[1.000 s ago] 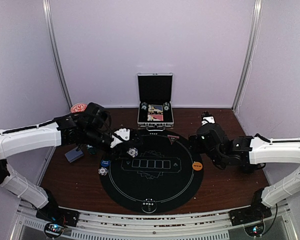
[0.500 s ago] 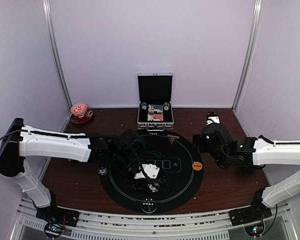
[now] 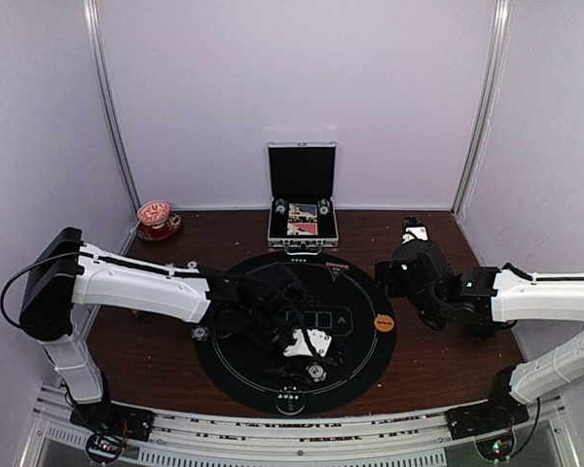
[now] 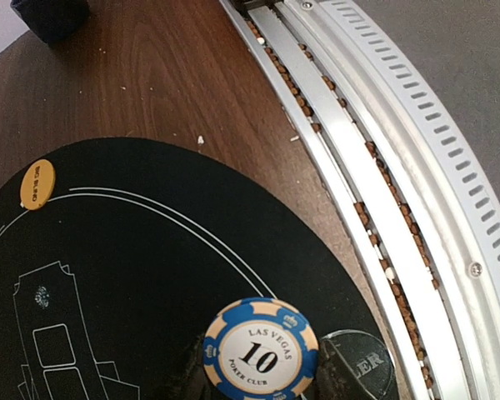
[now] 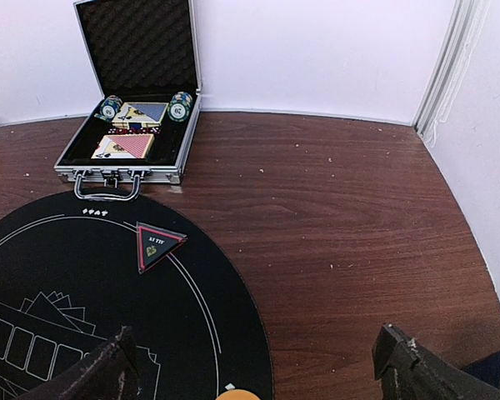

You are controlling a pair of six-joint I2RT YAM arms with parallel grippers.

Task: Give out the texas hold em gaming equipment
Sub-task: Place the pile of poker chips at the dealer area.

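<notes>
My left gripper [image 3: 313, 364] is shut on a blue-and-cream "10" poker chip [image 4: 261, 348] and holds it low over the near part of the round black mat [image 3: 355, 360]. A black dealer disc [image 4: 356, 367] lies on the mat just left of the chip. An orange button disc [image 3: 383, 322] lies at the mat's right edge and also shows in the left wrist view [image 4: 37, 183]. Another chip [image 3: 201, 334] lies at the mat's left edge. My right gripper [image 5: 250, 385] is open and empty, over the mat's right edge.
The open silver case [image 5: 133, 162] at the back holds two chip stacks [image 5: 110, 107] and card decks [image 5: 125, 146]. A triangular marker [image 5: 156, 244] lies on the mat near it. A red-and-white cup [image 3: 155, 214] stands back left. The metal rail [image 4: 383, 192] runs along the near edge.
My left arm has swung from the mat's back left to its near middle, carrying the chip. The right arm has hardly moved.
</notes>
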